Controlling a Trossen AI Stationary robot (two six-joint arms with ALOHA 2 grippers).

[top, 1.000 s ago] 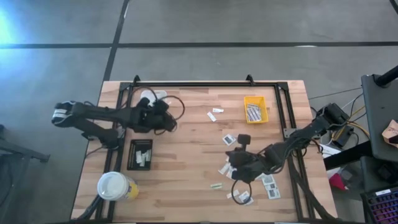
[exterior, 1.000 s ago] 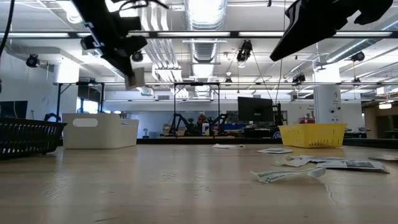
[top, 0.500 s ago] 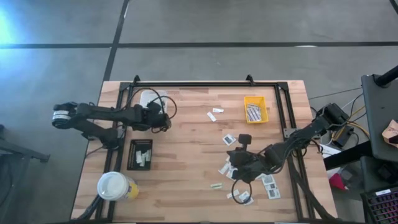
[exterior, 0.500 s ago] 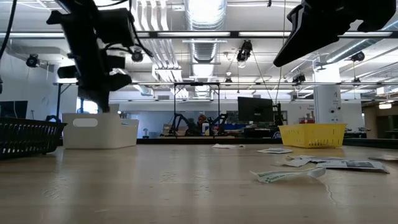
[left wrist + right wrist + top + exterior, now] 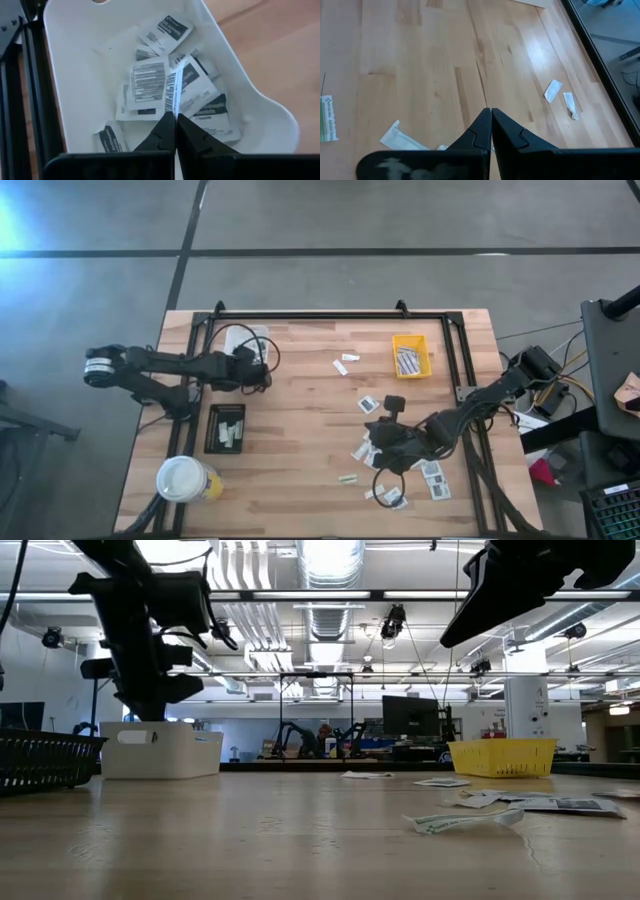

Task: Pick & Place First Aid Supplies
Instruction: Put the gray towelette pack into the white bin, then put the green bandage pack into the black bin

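Note:
My left gripper (image 5: 175, 116) is over the white tray (image 5: 75, 60), shut on one white packet (image 5: 174, 85) seen edge-on. Several first aid packets (image 5: 150, 82) lie flat in that tray. In the high view the left gripper (image 5: 258, 362) is at the far left of the table beside the tray (image 5: 240, 335). My right gripper (image 5: 491, 112) is shut and holds nothing. It hangs above bare wood near the loose packets (image 5: 432, 472) scattered at the table's right. More packets (image 5: 346, 364) lie mid-table. My left gripper pinches the packet by its end (image 5: 171, 109) between its two fingertips, coming slanting down from above. The packet stands out past the fingertips, edge-on to the wrist camera, and is clear of the packets on the tray's floor.
A black tray (image 5: 224, 428) with a few packets sits near the left edge, and a white-topped yellow cup (image 5: 185, 478) stands at the near left corner. A yellow tray (image 5: 410, 356) sits far right. A dark frame (image 5: 330, 314) borders the table.
My left gripper has sunk and drawn back toward the table's left edge, rolling as it went. It has carried its packet from high above the table down over the white tray.

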